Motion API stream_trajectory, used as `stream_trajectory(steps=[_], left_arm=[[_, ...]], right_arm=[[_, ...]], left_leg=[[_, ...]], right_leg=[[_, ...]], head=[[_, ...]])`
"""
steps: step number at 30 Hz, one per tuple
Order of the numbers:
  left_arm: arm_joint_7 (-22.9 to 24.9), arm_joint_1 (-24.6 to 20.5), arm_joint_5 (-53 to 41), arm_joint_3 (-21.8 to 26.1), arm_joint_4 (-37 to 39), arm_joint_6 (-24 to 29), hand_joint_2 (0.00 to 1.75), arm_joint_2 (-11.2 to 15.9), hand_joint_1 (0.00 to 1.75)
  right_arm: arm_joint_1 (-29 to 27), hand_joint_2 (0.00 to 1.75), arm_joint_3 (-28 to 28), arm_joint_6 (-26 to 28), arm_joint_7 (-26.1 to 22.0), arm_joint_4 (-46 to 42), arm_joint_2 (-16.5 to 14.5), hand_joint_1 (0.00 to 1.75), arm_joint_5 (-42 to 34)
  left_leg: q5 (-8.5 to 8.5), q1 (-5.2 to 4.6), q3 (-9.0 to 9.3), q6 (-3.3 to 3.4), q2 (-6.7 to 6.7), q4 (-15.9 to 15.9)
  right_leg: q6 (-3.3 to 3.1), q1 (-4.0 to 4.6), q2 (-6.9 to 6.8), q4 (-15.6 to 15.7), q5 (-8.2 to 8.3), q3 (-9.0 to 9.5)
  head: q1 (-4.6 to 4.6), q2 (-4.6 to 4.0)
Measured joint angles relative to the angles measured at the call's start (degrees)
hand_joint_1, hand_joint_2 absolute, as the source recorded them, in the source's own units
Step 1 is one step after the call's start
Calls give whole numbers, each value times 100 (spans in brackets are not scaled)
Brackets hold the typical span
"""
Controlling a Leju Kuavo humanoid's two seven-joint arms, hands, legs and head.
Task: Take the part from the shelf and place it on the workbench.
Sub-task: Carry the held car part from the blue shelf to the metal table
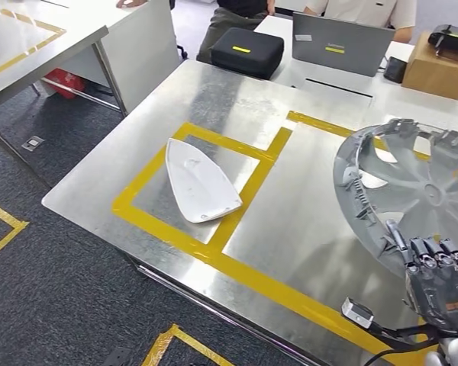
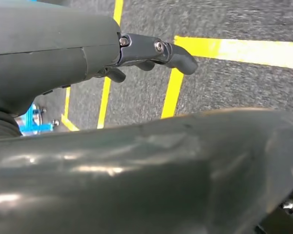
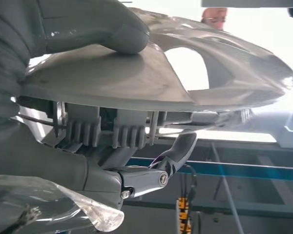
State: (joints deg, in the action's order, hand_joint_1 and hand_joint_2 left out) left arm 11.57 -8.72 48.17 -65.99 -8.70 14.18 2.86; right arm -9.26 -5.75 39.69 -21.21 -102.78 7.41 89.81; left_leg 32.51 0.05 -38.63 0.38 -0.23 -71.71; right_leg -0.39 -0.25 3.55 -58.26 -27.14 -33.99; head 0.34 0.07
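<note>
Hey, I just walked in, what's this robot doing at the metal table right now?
The robot's right hand grips a grey wheel cover by its rim and holds it above the right side of the metal workbench. In the right wrist view the thumb presses on the cover's face with the fingers underneath. A white part already lies inside the yellow taped box. The left hand holds nothing and hangs over the carpet. People sit behind a laptop.

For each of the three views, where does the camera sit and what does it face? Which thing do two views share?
Head view: high on the body, looking down at the metal workbench; right hand shows.
Left wrist view: behind the left hand, facing the carpet floor.
Right wrist view: behind the right hand, facing the wheel cover it grips.
Shared: head and right wrist views both show the wheel cover.
</note>
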Motion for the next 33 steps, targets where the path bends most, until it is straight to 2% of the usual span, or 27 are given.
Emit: stream_trajectory(steps=[2, 3, 4, 6, 7, 9, 10, 11, 12, 13, 14, 15, 17, 18, 19, 21, 22, 23, 24, 26, 27, 28, 29, 30, 32, 33], left_arm=[[-17, 1, 0, -1, 1, -2, 0, 5, 0], [-25, -2, -1, -2, 2, -2, 0, 9, 0], [-31, -9, -1, -4, 2, -2, 0, 12, 0], [-38, -29, -1, -9, 2, -2, 0, 10, 0], [-42, -40, 0, -12, 1, -2, 0, 3, 0], [-47, -50, 0, -22, 1, -2, 0, -9, 0], [-47, -48, 0, -27, 1, -2, 0, -11, 0], [-47, -40, 0, -32, 2, -2, 0, -10, 0], [-47, -31, 0, -36, 2, -3, 0, -9, 0], [-48, -25, 0, -38, 2, -5, 0, -11, 0], [-47, -23, 0, -40, 2, -7, 0, -17, 0], [-47, -24, 0, -41, 2, -9, 0, -26, 0], [-47, -28, -2, -43, 3, -10, 0, -30, 0], [-47, -29, -4, -46, 3, -9, 0, -26, 0], [-47, -31, -7, -51, 4, -7, 0, -19, 0], [-48, -36, -9, -67, 4, -4, 0, -17, 0], [-48, -40, -9, -74, 4, -4, 0, -20, 0], [-50, -44, -10, -79, 4, -4, 0, -25, 0], [-52, -47, -10, -81, 4, -4, 0, -30, 0], [-55, -46, -11, -86, 4, -3, 0, -36, 0], [-55, -42, -10, -88, 4, -2, 0, -36, 0], [-55, -36, -9, -91, 4, -2, 0, -35, 0], [-55, -31, -8, -93, 4, -2, 0, -35, 0], [-56, -28, -7, -97, 4, -1, 0, -35, 0], [-61, -31, -4, -110, 4, 5, 0, -30, 0], [-63, -35, -2, -119, 4, 8, 0, -25, 0]], right_arm=[[20, 175, 0, 0, 26, 23, 1, 175, 0], [36, 175, 1, 0, 39, 37, 3, 175, 0], [49, 175, 2, 0, 51, 48, 5, 175, 1], [60, 175, 10, 0, 64, 61, 19, 175, 1], [56, 175, 15, 0, 70, 65, 29, 175, 1], [74, 175, 31, 0, 81, 84, 57, 175, 0], [90, 175, 40, 0, 89, 99, 67, 175, 0], [109, 175, 53, 0, 101, 116, 76, 175, 0], [119, 175, 66, 0, 115, 133, 84, 175, 0], [121, 175, 77, 0, 136, 151, 98, 175, 0], [121, 175, 87, 0, 156, 170, 116, 175, 0], [121, 175, 97, 0, 172, 188, 135, 175, 0], [127, 175, 121, 0, 209, 219, 168, 175, 0], [131, 175, 134, 0, 238, 232, 184, 175, 0], [135, 175, 147, 0, 272, 246, 202, 175, 0], [137, 175, 168, 0, 342, 273, 246, 175, 0], [134, 175, 177, 0, 368, 284, 266, 175, 0], [135, 175, 190, 0, 396, 293, 282, 175, 0], [140, 175, 209, 0, 427, 300, 295, 175, 0], [154, 175, 265, 0, 505, 321, 311, 175, 1], [160, 175, 297, 0, 550, 337, 326, 175, 1], [162, 175, 325, 0, 598, 355, 347, 175, 2], [163, 175, 346, 0, 643, 374, 376, 175, 2], [164, 175, 369, 0, 691, 395, 409, 175, 2], [165, 175, 408, 0, 777, 428, 470, 175, 2], [167, 175, 428, 0, 818, 445, 501, 175, 2]], left_leg=[[-391, -7, 343, 74, -226, 807], [-483, -10, 474, 92, -322, 1103], [-501, -15, 544, 100, -380, 1262], [-493, -28, 578, 106, -304, 1338], [-517, -25, 595, 124, -246, 1384], [-570, -10, 628, 172, -116, 1481], [-581, -10, 636, 188, -47, 1504], [-580, -13, 634, 200, 23, 1509], [-574, -16, 633, 201, 95, 1508], [-567, -13, 634, 199, 169, 1506], [-558, -7, 636, 188, 238, 1503], [-546, 4, 640, 170, 300, 1497], [-504, 8, 644, 106, 405, 1458], [-480, -1, 645, 68, 446, 1432], [-461, -16, 650, 34, 485, 1410], [-433, -20, 676, -20, 571, 1397], [-404, -6, 691, -50, 579, 1383], [-338, 12, 680, -77, 519, 1317], [-211, 26, 612, -99, 411, 1134], [163, 37, 288, -113, 157, 416], [320, 34, 89, -106, 96, 12], [378, 29, -57, -90, 70, -259], [309, 21, -111, -62, 60, -312], [134, 8, -64, -23, 52, -140], [-319, -41, 232, 80, 10, 626], [-462, -66, 373, 122, -16, 975]], right_leg=[[9, 1, 142, -6, 4, 0], [25, -3, 209, -11, 11, -14], [51, -14, 271, -12, 22, -35], [122, -39, 383, 7, 51, -75], [148, -41, 341, -6, 38, -109], [196, -27, 59, -279, -145, -278], [215, -28, -127, -586, -312, -435], [244, -36, -238, -960, -487, -615], [274, -51, -286, -1304, -613, -783], [302, -70, -311, -1503, -647, -877], [331, -89, -335, -1489, -580, -867], [358, -108, -379, -1240, -421, -733], [396, -122, -595, -449, -109, -292], [375, -117, -673, -162, -33, -127], [338, -107, -717, -20, -23, -42], [231, -90, -621, -6, -46, -30], [193, -92, -575, -8, -46, -28], [156, -94, -528, -7, -44, -21], [116, -98, -488, -3, -39, -13], [62, -89, -408, -1, -41, -5], [44, -76, -366, -1, -46, 0], [35, -61, -322, -2, -51, 9], [27, -46, -283, -2, -57, 21], [21, -34, -248, -2, -63, 35], [20, -24, -193, -2, -73, 58], [29, -21, -168, -4, -76, 57]], head=[[3, 0], [2, 0], [3, 0], [1, 0], [4, 0], [25, 0], [32, 0], [38, 0], [37, 0], [37, 0], [38, 0], [39, 0], [44, 0], [36, 0], [23, 0], [-1, 0], [-6, 0], [-8, 0], [-15, 0], [-29, 0], [-33, 0], [-36, 0], [-37, 0], [-35, 0], [-32, 0], [-31, 0]])
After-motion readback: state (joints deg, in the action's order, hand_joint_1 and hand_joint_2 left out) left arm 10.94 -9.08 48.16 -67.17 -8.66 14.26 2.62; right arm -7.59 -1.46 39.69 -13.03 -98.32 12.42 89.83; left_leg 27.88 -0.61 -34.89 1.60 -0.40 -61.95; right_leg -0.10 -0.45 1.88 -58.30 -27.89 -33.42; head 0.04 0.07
